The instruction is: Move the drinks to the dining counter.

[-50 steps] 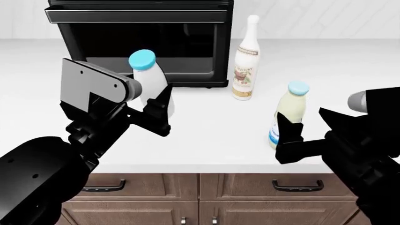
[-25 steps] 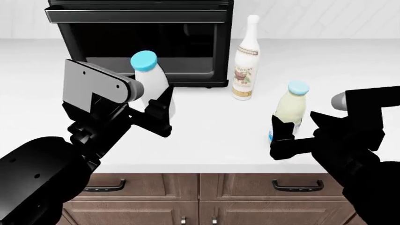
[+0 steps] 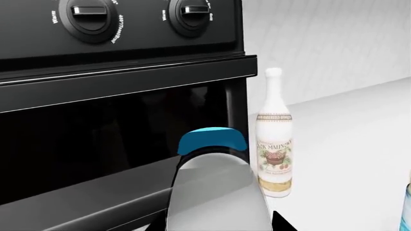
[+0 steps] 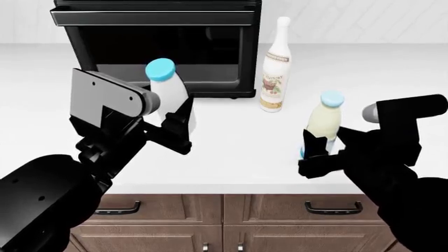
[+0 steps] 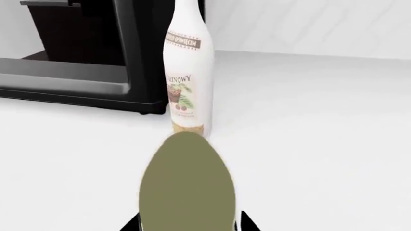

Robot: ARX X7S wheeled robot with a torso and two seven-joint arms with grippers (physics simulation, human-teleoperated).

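Two drinks stand on a white top point(image 4: 242, 152) and a third is held above it, in front of a black appliance. My left gripper point(image 4: 178, 123) point(image 3: 215, 226) is shut on the plain white bottle point(image 4: 170, 94) point(image 3: 215, 192) with a light-blue cap. The right gripper point(image 4: 318, 152) point(image 5: 186, 224) is shut on the pale-yellow bottle point(image 4: 326, 118) point(image 5: 186, 183), with a finger tight against each side near its base. The taller cream bottle point(image 4: 275, 73) point(image 3: 275, 144) point(image 5: 186, 72) stands free between and behind them. The dining counter is out of view.
The black appliance point(image 4: 161, 47) point(image 3: 96, 120) rises just behind the white bottle, its knobs showing in the left wrist view. Brown drawers with dark handles point(image 4: 224, 215) run under the top's front edge. A pale wall stands behind.
The right arm has moved left and in, its fingers drawing round the lower part of the pale-yellow bottle. The left arm and white bottle have hardly moved.
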